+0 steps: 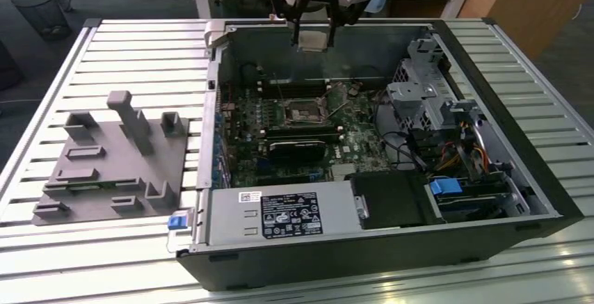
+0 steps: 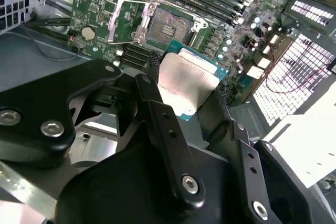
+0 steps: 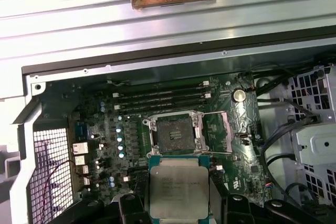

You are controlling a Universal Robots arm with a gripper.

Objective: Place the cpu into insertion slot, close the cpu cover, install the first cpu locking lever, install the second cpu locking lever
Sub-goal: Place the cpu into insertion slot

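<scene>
The cpu (image 2: pixel 186 85) is held clamped between the two black fingers (image 2: pixel 157 114) of the gripper (image 1: pixel 314 44). It is above the open black computer case (image 1: pixel 390 248) and clear of the green circuit board (image 3: pixel 105 129) on the case floor. In both wrist views the chip is seen as a small flat square with a dull silver-grey metal top, faintly marked. It is seated on a thin teal-green base whose edges and corners show around the metal, and it is gripped by two opposite edges.

The insertion slot (image 3: pixel 175 132) is seen uncovered near the middle of the board, with a dark centre and a silvery metal rim, just beside the long memory slots (image 3: pixel 157 98). The cpu cover (image 3: pixel 216 131), a thin silvery frame with a square window, is swung open beside the slot.

In the exterior view the case is seen lying on a slatted metal table (image 1: pixel 121 53). A grey moulded fixture (image 1: pixel 111 158) is set near the table's edge at the exterior view's left.
</scene>
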